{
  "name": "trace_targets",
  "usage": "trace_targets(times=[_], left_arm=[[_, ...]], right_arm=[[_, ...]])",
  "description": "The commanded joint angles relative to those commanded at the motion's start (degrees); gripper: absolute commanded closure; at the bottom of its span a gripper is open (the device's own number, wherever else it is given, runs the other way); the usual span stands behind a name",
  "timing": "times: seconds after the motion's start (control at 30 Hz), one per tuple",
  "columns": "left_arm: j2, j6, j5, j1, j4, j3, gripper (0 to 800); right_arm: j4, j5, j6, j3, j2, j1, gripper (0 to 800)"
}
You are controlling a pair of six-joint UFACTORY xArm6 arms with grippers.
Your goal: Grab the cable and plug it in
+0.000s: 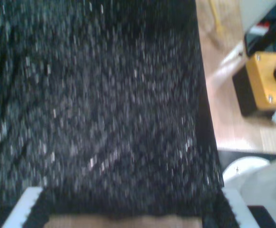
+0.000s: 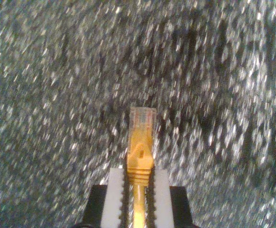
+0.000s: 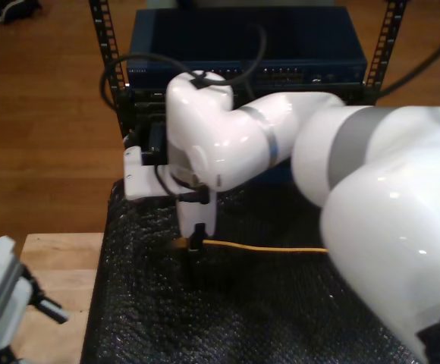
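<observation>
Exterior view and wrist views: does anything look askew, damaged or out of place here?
Nothing stands out. My second gripper holds the yellow-orange network cable just behind its clear plastic plug, which looks intact, over the black speckled mat.

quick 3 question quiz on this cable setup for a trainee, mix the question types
1. True or false: my second claw is shut on the cable.
2. What is the plug at the cable's tip like? A) clear plastic B) solid red C) black rubber
3. Fill in: my first claw hangs open over the black ____ mat.

Key: 1 true; 2 A; 3 speckled. In the exterior view the cable trails toward that view's right from the second claw.
</observation>
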Motion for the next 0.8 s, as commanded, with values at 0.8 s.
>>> trace_targets(times=[0.8], left_arm=[[11.78,-8.79,-2.55,-18.55,-18.81,-11.08,0]], right_arm=[[6.07,3.96,-1.23,11.52,-21.36,-9.32,796]])
